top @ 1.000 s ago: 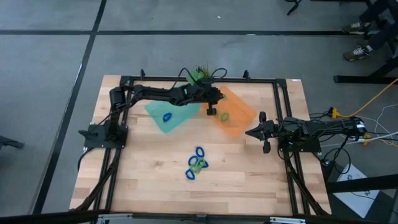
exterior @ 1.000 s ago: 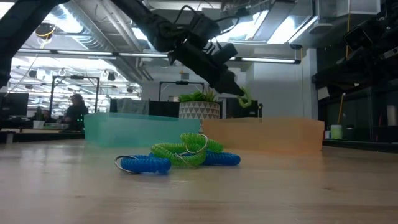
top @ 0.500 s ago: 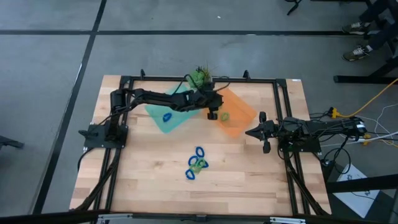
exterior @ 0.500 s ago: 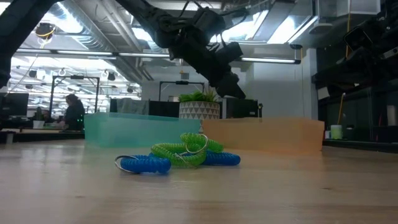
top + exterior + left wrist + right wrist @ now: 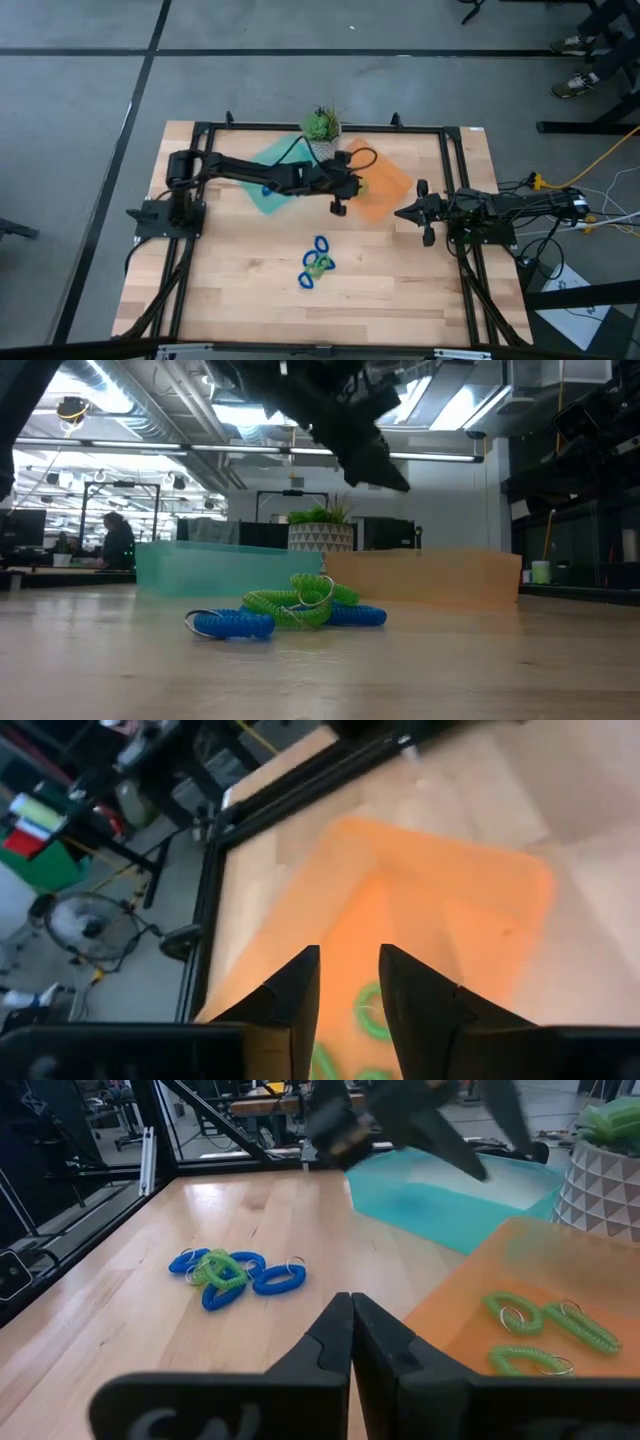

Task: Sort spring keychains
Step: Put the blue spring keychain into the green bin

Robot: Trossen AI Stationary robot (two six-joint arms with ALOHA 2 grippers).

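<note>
Several blue and green spring keychains (image 5: 316,262) lie tangled in a pile at mid-table, also seen in the low view (image 5: 290,610). More green keychains (image 5: 515,1312) lie in the orange tray (image 5: 388,186). A blue one (image 5: 268,188) peeks out from under my left arm in the teal tray (image 5: 262,172). My left gripper (image 5: 339,205) hangs above the orange tray's near-left edge, open, nothing between its fingers (image 5: 348,955). My right gripper (image 5: 402,212) rests shut at the table's right side.
A potted plant (image 5: 320,125) stands at the far edge between the two trays. Black frame rails (image 5: 450,180) run along the table's sides and far edge. Bare wood lies around the pile toward the near edge.
My left gripper has let go of a green keychain over the orange tray; the keychain no longer hangs at its tips. The gripper has then drawn back toward the table's near edge and risen a little. The pile and my right arm have kept still.
</note>
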